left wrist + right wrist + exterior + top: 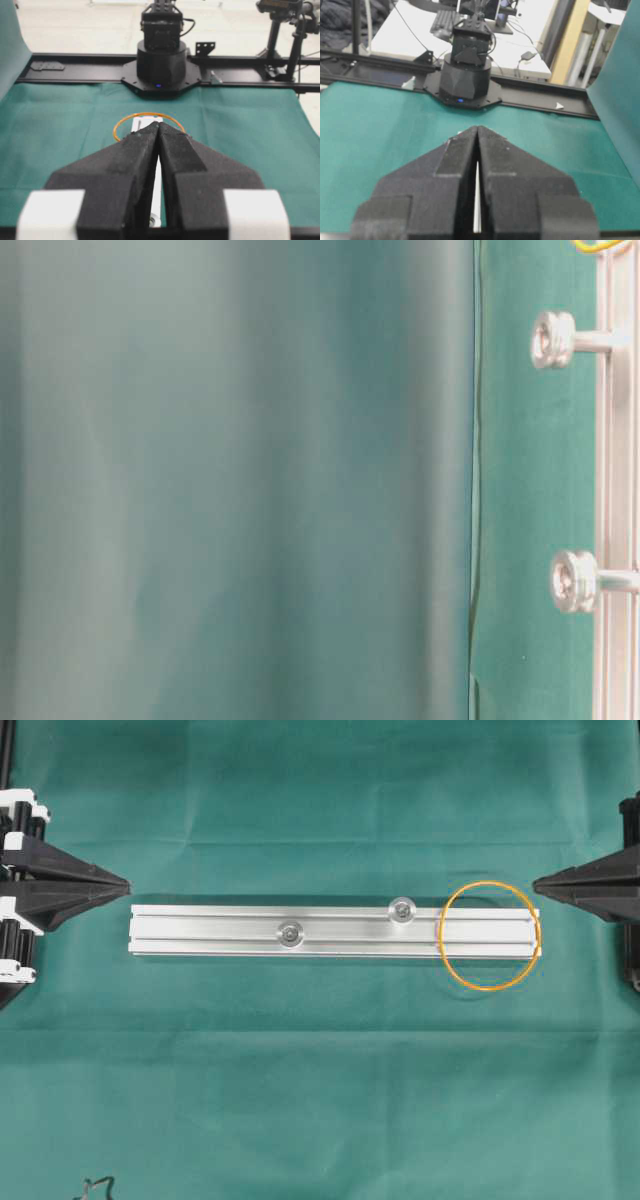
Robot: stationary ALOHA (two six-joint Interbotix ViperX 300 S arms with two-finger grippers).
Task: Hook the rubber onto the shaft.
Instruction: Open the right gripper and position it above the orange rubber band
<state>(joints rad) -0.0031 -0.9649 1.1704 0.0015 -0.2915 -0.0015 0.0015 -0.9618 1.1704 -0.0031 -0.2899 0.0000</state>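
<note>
The rubber band (pixel 490 935), a thin orange closed loop, lies flat over the right end of the aluminium rail (pixel 330 931) in the overhead view; the loop is wider than the rail, so it spills onto the green cloth (pixel 300 1100) on both long sides and stops just short of the rail's end face. It is hooked on neither shaft. Two shafts stand up from the rail, each with a round flanged head: the nearer shaft (pixel 402 909) sits just left of the loop, apart from it, and the second shaft (pixel 290 933) stands near the middle of the rail. The table-level view shows both with a thin stem under a wider head. The rail lies lengthwise between the two arms. The left gripper (pixel 128 883) is held level, its tip pointing along the rail and standing just off the rail's left end, well apart from the band. Its black fingers (pixel 135 155) are pressed together, holding nothing. The right gripper (pixel 536 882) mirrors this pose, level and pointing toward the rail's right end, near the band but not touching it. Its fingers (pixel 460 155) are likewise closed tip to tip and carry nothing.
</note>
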